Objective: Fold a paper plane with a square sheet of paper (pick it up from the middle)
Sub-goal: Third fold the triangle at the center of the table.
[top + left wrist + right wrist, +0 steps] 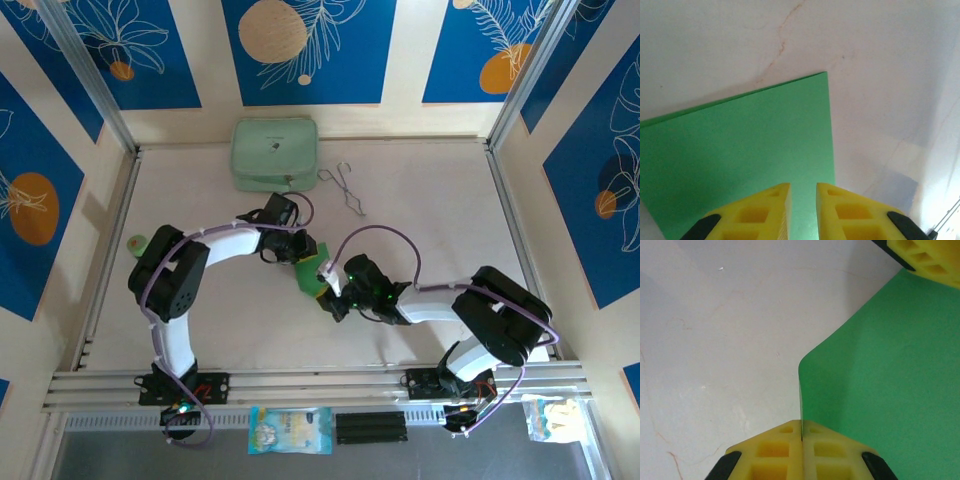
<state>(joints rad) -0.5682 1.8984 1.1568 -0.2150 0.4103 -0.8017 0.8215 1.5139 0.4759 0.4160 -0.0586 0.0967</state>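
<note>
Square sheet of paper (303, 278) is mid-table, well in front of the mint case (275, 152), between both claws. Left of the sheet's middle, the left gripper (802, 192) stands over it, fingers slightly apart, green showing through the gap. To the right, the right gripper (801, 432) is pressed together on one edge, which bows upward. It looks light, floppy and easily creased, so it is best pinched gently near the mid-edge.

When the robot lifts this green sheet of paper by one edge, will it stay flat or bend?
Probably floppy: the square sheet of paper curves where the right gripper pinches its edge. It looks thin and light, so it may slide on the smooth table.
</note>
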